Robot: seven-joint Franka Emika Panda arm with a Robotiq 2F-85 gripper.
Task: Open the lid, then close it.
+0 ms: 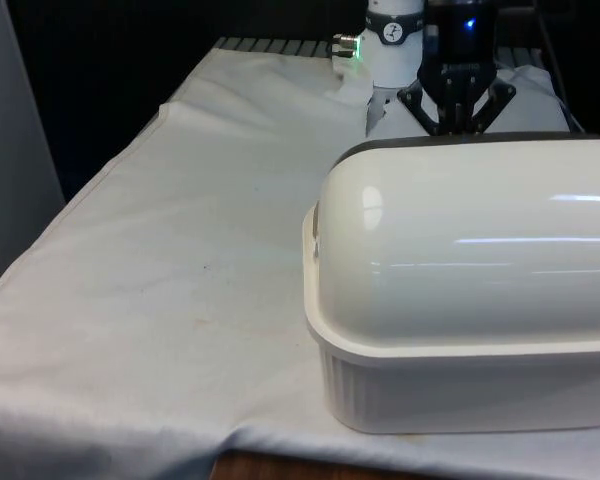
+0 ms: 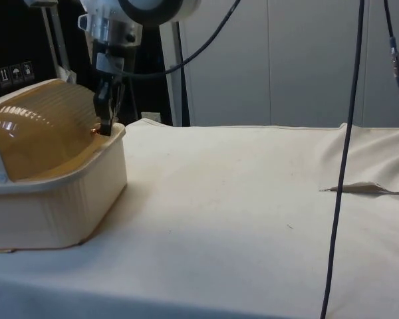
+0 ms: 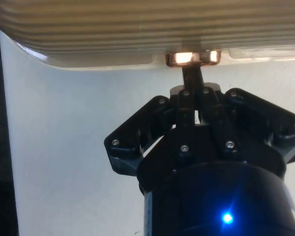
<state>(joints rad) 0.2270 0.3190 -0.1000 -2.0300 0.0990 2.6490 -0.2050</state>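
Gripper (image 2: 107, 118) fingers are pressed together on the small shiny handle (image 3: 192, 58) at the lid's lower edge, pointing straight down at it. That ribbed roll-top lid (image 2: 43, 126) is shut over the cream bread box (image 1: 460, 385), which stands at the near end of the table on the front view's right. White cloth (image 1: 170, 260) spreads bare beside it.

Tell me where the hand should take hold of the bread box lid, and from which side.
Grip the small copper handle at the lid's lower front edge, coming from the open table side. The lid is ribbed and domed; only the handle sticks out. The hand is there, fingers shut on it.
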